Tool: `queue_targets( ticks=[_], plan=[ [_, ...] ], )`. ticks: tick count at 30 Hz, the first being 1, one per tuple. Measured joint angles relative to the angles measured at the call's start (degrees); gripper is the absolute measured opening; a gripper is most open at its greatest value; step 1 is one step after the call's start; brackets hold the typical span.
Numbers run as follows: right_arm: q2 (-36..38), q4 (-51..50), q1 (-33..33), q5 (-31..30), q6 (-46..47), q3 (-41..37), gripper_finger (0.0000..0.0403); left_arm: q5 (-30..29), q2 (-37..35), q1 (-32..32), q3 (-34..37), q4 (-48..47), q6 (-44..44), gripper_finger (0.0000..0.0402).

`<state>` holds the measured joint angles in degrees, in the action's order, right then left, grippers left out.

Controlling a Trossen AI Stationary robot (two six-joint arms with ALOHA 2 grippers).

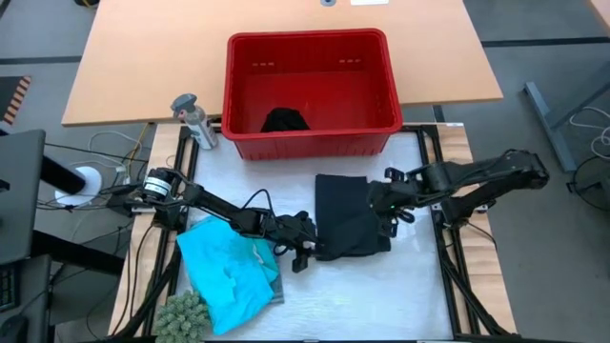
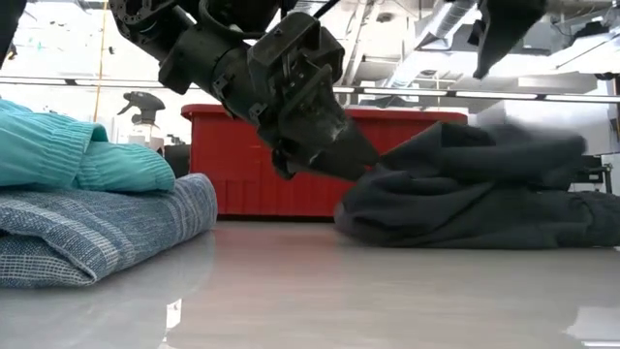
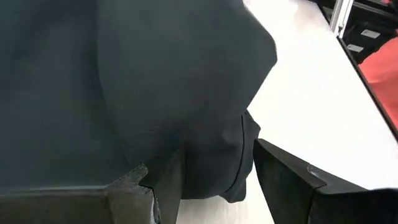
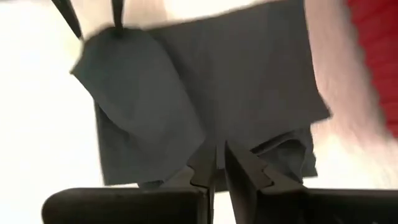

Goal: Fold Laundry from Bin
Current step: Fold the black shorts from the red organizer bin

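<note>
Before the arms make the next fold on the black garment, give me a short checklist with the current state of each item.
1. Black garment lying on the white mat, out of the bin: ok.
2. Left gripper at the garment's near-left corner, cloth between its fingers: ok; firm pinch: cannot tell.
3. Right gripper nearly closed at the garment's right edge; cloth actually gripped: cannot tell.
4. Garment flat: not ok, it is bunched in the low view.
5. Folded turquoise and striped pile clear of the fold area: ok.
6. Bin emptied: not ok, one black piece remains.

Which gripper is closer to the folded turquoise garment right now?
Left. The left gripper is beside the turquoise garment, at the black garment's near corner; the right gripper is across it.
</note>
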<state>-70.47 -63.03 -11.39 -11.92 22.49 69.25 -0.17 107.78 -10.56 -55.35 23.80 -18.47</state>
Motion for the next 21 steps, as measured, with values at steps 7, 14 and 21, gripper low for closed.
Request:
queue_targets(
  ticks=[7, 14, 21],
  plan=[
    [-5.9, -3.4, -1.8, 0.0, 1.2, -0.1, 0.0064, 0.4, 0.2, 0.2, 0.0, 0.2, -0.7, 0.0178],
    [-6.6, 13.6, -5.8, -1.3, 3.2, -1.4, 0.0036, 1.6, -1.1, 0.7, 0.1, 1.5, -1.0, 0.0178],
    [-6.3, 23.7, -13.0, -11.3, 16.9, -13.4, 0.0024, 1.1, -3.6, 2.3, 0.0, 9.1, 0.0, 0.0178]
  ],
)
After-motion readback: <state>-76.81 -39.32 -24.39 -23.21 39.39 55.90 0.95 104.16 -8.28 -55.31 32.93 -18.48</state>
